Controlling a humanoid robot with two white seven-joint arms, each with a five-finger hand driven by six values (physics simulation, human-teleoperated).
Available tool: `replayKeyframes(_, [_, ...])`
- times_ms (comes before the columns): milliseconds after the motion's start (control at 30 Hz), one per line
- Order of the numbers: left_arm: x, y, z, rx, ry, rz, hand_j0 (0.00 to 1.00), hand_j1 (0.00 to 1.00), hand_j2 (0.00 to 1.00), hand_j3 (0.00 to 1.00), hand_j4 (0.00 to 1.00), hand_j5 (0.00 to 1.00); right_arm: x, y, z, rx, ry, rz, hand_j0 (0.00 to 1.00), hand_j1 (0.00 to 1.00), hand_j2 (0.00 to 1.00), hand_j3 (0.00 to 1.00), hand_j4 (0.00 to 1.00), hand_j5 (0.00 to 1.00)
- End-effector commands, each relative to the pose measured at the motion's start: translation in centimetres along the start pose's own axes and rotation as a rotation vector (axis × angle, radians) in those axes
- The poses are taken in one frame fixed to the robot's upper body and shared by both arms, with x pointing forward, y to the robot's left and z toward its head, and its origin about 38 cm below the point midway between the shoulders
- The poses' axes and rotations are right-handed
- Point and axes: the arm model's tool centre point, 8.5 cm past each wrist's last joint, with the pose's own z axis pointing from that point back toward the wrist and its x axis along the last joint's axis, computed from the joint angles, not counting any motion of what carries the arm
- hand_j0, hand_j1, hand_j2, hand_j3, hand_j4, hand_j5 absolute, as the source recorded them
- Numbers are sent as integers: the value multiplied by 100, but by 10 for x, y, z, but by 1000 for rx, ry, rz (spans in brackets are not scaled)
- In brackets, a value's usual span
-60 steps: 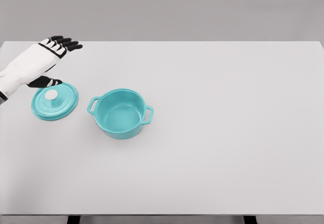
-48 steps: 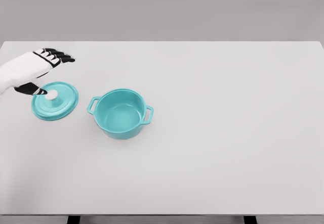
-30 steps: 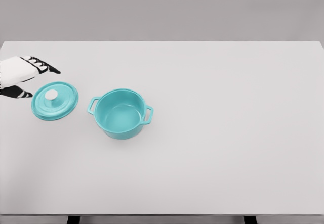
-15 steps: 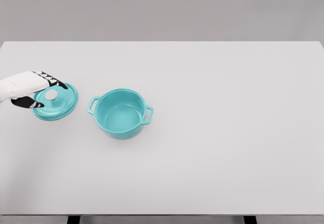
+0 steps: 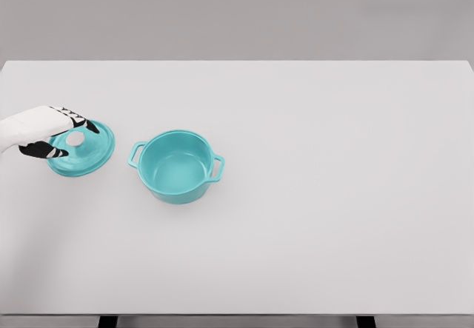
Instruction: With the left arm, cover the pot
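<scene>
Head view. The left hand (image 5: 46, 132) is reaching in from the left edge and closing around the white knob (image 5: 75, 139) of the teal lid (image 5: 83, 150); fingers (image 5: 80, 120) are arching over the knob's far side while the thumb (image 5: 50, 151) is lying on the near side of the lid. Whether the knob is actually pinched cannot be told at this size, so the grip is best read as forming rather than secured.

Compared with a second ago, when the hand was standing off to the left of the lid with fingers extended, it is now sitting over the lid's left half, with fingers and thumb bracketing the knob. Compared with half a second ago, the change is slight. The lid itself is lying flat in the same place. This suggests that the approach is ending and the grasp is beginning; lifting is not yet under way.

The pot (image 5: 176, 166) is standing upright and open, to the right of the lid and apart from it, its near handle (image 5: 136, 152) pointing toward the lid.

The table (image 5: 326, 195) is offering wide bare room to the right. The lid is lying near the table's left edge, so any transfer is likely running rightward, away from that edge.
</scene>
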Motion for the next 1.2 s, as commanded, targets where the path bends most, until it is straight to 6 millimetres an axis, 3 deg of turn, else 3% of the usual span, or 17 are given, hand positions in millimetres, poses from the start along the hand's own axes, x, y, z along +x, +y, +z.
replayKeyframes(0, [-1,0,0,3,1,6,73,73,73,73,73,73,0,0,0,0,0,0,100,100,100,100,100,100])
replayKeyframes(1167, [-12,-8,-14,-10,35,56,74,74,74,74,74,74,0,0,0,0,0,-1,100,100,100,100,100,100])
